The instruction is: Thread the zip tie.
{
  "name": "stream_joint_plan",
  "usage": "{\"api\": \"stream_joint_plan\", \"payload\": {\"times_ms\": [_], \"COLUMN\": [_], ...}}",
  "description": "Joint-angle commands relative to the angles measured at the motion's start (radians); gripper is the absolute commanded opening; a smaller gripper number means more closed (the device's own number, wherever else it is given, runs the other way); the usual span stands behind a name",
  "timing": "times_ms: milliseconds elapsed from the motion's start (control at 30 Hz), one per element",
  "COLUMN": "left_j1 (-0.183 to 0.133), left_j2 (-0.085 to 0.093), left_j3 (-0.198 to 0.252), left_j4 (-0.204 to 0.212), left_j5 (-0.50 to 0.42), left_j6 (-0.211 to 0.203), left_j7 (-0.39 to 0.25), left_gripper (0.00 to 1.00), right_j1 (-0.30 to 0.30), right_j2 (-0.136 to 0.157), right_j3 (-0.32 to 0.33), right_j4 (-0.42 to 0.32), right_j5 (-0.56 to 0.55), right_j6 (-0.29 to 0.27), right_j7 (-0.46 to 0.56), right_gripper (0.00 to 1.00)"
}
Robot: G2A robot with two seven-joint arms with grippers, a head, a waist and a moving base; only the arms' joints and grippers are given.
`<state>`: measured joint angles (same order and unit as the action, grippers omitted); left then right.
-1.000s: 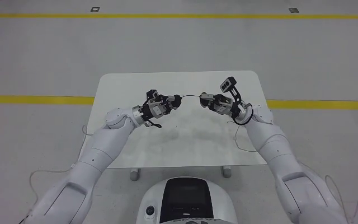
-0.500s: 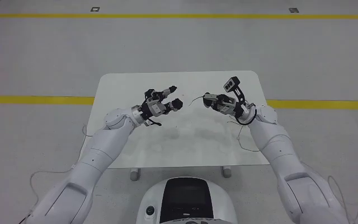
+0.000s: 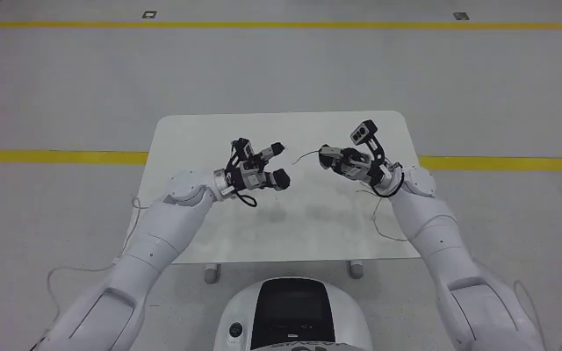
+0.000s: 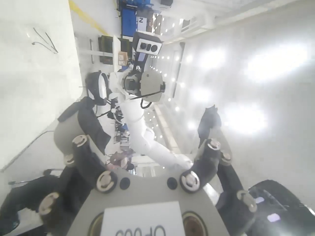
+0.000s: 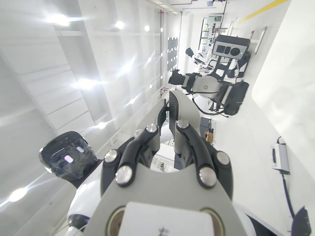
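Left gripper [image 3: 280, 163] has let go, jaws wide and empty. Right gripper [image 3: 327, 157] pinches the zip tie [image 3: 306, 155] above the table's [image 3: 193, 132] far half, its tail free, so a regrasp seems likely.

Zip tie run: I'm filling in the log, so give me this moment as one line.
left gripper: open, empty | right gripper: shut on zip tie | zip tie: free end toward left gripper, not touching | loop: none seen
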<state>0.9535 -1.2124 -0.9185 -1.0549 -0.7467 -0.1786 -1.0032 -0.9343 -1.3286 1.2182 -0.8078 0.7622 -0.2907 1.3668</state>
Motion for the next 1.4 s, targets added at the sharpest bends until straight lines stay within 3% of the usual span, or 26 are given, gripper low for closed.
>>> {"api": "stream_joint_plan", "payload": {"times_ms": [0,67,100,333,400,600,767,867,1100,1167,1367], "left_j1": [-0.002,0.000,0.003,0.003,0.016,0.022,0.012,0.008,0.010,0.023,0.033], "left_j2": [-0.002,-0.006,-0.007,-0.007,-0.009,-0.017,-0.028,-0.035,-0.035,-0.036,-0.035], "left_j3": [0.012,0.013,0.014,0.014,0.016,0.027,0.045,0.054,0.054,0.052,0.046], "left_j4": [-0.005,-0.015,-0.016,-0.016,-0.025,-0.022,-0.007,0.001,-0.001,-0.025,-0.041], "left_j5": [0.036,0.051,0.051,0.051,0.029,-0.034,-0.052,-0.041,-0.040,-0.059,-0.068], "left_j6": [-0.023,-0.097,-0.108,-0.108,-0.080,-0.053,-0.063,-0.099,-0.098,-0.085,-0.066], "left_j7": [0.009,0.055,0.062,0.062,0.072,0.040,0.036,0.057,0.061,0.072,0.061], "left_gripper": [1.00,1.00,1.00,1.00,1.00,1.00,1.00,1.00,1.00,1.00,1.00], "right_j1": [-0.002,0.005,0.010,0.010,-0.012,-0.038,-0.036,-0.028,-0.035,-0.052,-0.071], "right_j2": [-0.003,-0.004,-0.004,-0.004,-0.006,-0.009,-0.013,-0.014,-0.015,-0.013,-0.012], "right_j3": [-0.006,-0.028,-0.032,-0.032,-0.036,-0.041,-0.063,-0.079,-0.080,-0.081,-0.082], "right_j4": [-0.001,0.005,0.012,0.012,-0.027,-0.065,-0.061,-0.052,-0.065,-0.093,-0.119], "right_j5": [0.018,-0.010,-0.024,-0.024,0.005,0.063,0.094,0.105,0.100,0.090,0.088], "right_j6": [0.014,0.015,0.008,0.008,0.038,0.049,0.062,0.063,0.066,0.079,0.101], "right_j7": [0.011,0.022,0.018,0.018,0.014,0.023,0.023,0.023,0.002,-0.025,-0.045], "right_gripper": [0.00,0.00,0.00,0.00,0.00,0.00,0.00,0.00,0.00,0.00,0.00]}}
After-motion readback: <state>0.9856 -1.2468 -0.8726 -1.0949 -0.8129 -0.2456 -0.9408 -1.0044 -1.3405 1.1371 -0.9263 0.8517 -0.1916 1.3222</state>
